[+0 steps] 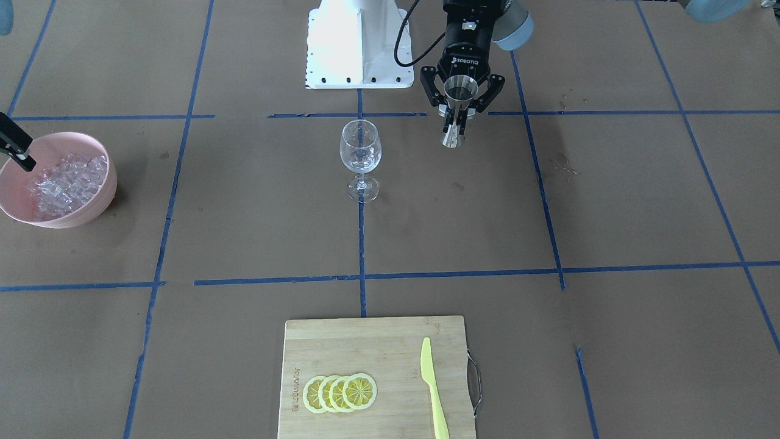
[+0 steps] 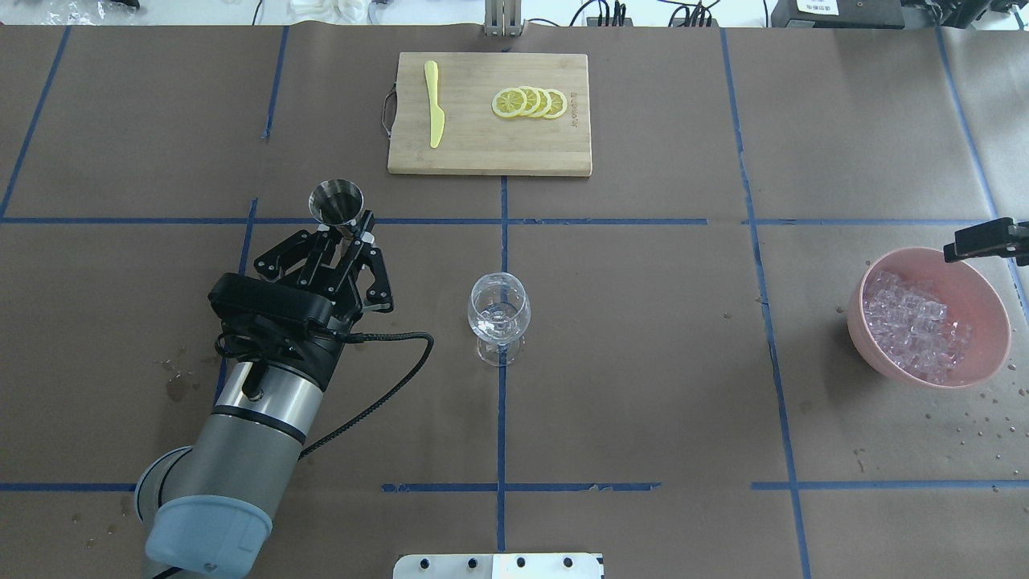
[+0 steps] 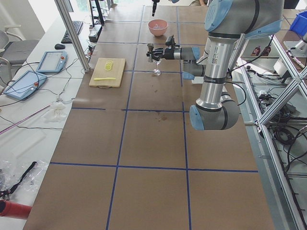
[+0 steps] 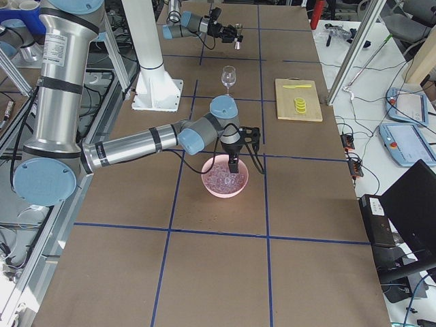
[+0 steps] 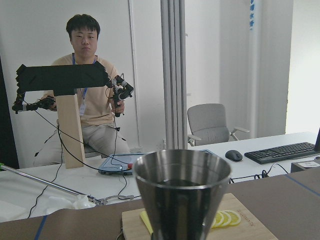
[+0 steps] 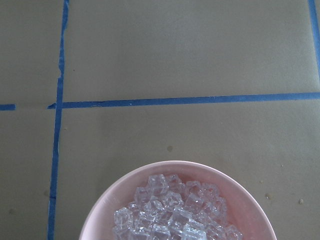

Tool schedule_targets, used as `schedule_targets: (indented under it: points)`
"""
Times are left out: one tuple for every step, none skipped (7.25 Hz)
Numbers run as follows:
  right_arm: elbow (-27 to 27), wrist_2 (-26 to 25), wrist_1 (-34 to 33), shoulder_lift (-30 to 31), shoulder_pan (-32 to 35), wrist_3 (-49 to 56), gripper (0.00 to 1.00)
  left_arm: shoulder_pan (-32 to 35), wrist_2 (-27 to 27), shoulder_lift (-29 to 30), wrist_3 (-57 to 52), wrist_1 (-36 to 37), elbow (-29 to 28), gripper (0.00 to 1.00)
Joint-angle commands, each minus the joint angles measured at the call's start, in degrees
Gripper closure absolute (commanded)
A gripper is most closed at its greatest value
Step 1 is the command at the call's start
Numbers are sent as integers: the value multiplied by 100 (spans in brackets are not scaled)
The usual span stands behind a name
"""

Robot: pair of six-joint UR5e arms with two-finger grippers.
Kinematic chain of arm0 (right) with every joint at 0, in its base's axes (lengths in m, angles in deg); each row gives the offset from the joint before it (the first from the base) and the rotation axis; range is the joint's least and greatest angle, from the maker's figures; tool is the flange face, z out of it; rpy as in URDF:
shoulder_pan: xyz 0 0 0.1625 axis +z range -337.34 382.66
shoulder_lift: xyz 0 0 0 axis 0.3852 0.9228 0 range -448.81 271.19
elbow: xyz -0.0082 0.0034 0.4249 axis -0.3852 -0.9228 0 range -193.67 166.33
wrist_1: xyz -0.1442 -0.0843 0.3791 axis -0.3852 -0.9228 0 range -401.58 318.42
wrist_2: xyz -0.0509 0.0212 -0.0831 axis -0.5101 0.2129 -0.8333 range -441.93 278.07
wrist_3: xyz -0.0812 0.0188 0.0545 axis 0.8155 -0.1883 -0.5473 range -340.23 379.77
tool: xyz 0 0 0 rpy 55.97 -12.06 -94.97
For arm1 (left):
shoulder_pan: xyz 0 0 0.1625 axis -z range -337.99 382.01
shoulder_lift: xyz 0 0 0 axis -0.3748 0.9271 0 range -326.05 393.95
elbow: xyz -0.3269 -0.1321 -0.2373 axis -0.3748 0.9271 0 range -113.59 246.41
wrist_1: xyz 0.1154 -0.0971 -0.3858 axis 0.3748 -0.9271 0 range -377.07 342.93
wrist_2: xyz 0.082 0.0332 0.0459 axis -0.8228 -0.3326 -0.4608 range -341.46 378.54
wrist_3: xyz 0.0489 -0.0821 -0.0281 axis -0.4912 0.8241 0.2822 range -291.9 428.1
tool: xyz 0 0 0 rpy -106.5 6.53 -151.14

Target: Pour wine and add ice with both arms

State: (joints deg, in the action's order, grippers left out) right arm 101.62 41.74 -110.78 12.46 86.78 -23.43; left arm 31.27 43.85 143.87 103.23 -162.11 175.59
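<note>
A: Left gripper [image 2: 347,233] status?
B: Clamped on the waist of the steel jigger [image 2: 336,199]. The jigger is held upright, mouth up, so nothing is spilled. A dark surface is seen inside it in the left wrist view, judged to be the wine.
A: Position against the wine glass [image 2: 498,310]?
B: Raised off the table on the robot's left of the glass, clearly apart, not over the rim. The glass is stood on the centre tape line, where it can be reached by both arms. It looks empty.
A: Left arm pose?
B: Forearm is stretched forward and low, wrist level, fingers pointed away from the base. A sideways carry and a wrist roll are judged to be needed for the pour.
A: Right gripper [image 2: 985,240]?
B: Only one black finger is caught at the frame edge in the overhead and front views. Apart or together cannot be told.
A: Ice [image 2: 916,322]?
B: Heaped in the pink bowl [image 2: 965,281], far on the robot's right, well apart from the glass. None is made out in the glass.
A: Right arm pose?
B: Forearm is run out level, wrist bent down, gripper pointed down over the bowl. Contact with the ice cannot be confirmed. The pose is judged to be staged for a pick while the pour is handled by the other arm
</note>
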Motion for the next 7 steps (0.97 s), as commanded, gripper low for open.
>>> schedule_targets:
  points:
    - [3, -89, 38, 182, -163, 31, 0, -230, 0, 239, -782, 11, -115, 100]
    - [-6, -89, 38, 209, -172, 31, 0, -301, -9, 345, -1040, 11, -290, 100]
    - [-6, -89, 38, 253, -172, 48, 0, -397, -9, 407, -1469, 11, -405, 100]
    - [-6, -89, 38, 271, -172, 48, 0, -407, -9, 451, -2135, 11, -441, 100]
    - [-6, -89, 38, 271, -172, 48, 0, -407, -18, 460, -2402, 11, -467, 100]
    - [-6, -89, 38, 271, -172, 48, 0, -416, -18, 469, -2710, 19, -572, 100]
    - [-6, -80, 47, 271, -172, 48, 0, -433, -35, 600, -2852, 19, -773, 100]
